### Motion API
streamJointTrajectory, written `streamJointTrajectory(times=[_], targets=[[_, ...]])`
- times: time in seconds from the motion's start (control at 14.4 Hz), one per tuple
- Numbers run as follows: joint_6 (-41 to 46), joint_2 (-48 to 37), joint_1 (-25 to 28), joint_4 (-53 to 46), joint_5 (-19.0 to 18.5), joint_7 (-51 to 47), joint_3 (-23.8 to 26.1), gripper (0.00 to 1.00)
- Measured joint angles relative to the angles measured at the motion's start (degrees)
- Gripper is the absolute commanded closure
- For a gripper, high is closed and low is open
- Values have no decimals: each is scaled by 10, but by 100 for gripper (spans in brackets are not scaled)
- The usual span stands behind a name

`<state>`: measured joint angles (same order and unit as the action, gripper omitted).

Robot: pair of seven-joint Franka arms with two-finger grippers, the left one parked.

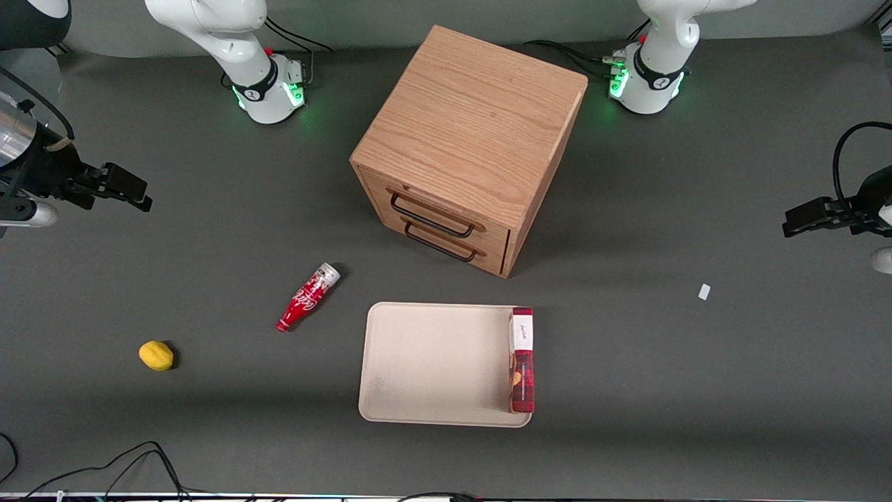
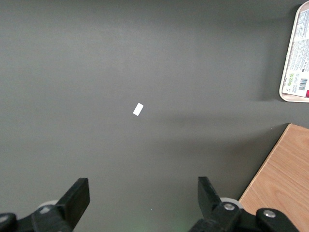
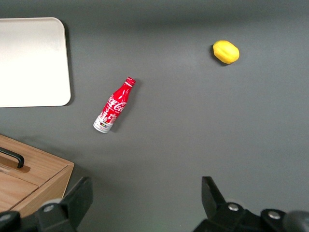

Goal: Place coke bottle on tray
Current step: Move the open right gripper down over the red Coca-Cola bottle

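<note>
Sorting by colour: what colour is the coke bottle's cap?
Red, like the coke bottle; clearest in the right wrist view.

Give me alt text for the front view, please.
A coke bottle lies on its side on the dark table, beside the tray, which holds a red-and-white box. The open claw hovers high at the working arm's end.

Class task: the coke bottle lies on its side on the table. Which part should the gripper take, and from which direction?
Probably the straight body of the coke bottle, from above, fingers closing across its width: it lies flat, with nothing touching it. The open gripper hangs above the working arm's end of the table, away from the tray.
</note>
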<state>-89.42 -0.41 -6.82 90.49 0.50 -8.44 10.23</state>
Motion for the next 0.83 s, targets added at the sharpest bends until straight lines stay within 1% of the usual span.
streamJointTrajectory(times=[0.49, 0.63, 0.83], targets=[[4, 21, 2, 0, 0, -6, 10, 0], [-5, 45, 12, 0, 0, -56, 19, 0], [-45, 93, 51, 1, -2, -164, 24, 0]])
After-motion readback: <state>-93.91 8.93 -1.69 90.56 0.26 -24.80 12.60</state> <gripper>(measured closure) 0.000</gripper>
